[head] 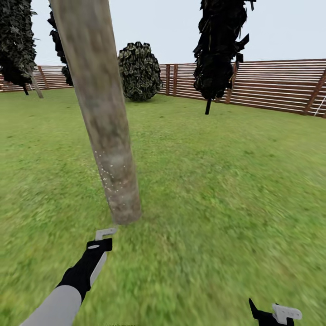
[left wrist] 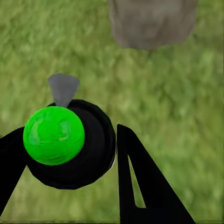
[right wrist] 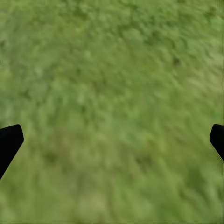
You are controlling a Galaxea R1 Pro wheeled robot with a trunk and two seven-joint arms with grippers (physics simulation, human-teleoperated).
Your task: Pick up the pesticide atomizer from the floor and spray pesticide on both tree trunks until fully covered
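A thick grey-brown tree trunk (head: 104,127) leans up right in front of me, with pesticide (head: 108,176) as white specks on its lower part. My left gripper (head: 102,240) reaches toward the trunk's base. In the left wrist view it (left wrist: 70,135) is shut on the pesticide atomizer (left wrist: 53,135), a black body with a bright green ball and a grey nozzle (left wrist: 63,88) aimed near the trunk base (left wrist: 151,23). My right gripper (head: 274,314) hangs low at the right, open over bare grass (right wrist: 112,93). A second tree (head: 16,40) stands far off at the left.
A black tree (head: 219,45) stands at the back right and a round bush (head: 139,70) by the brown slat fence (head: 280,83). Open lawn (head: 226,181) spreads to the right of the trunk.
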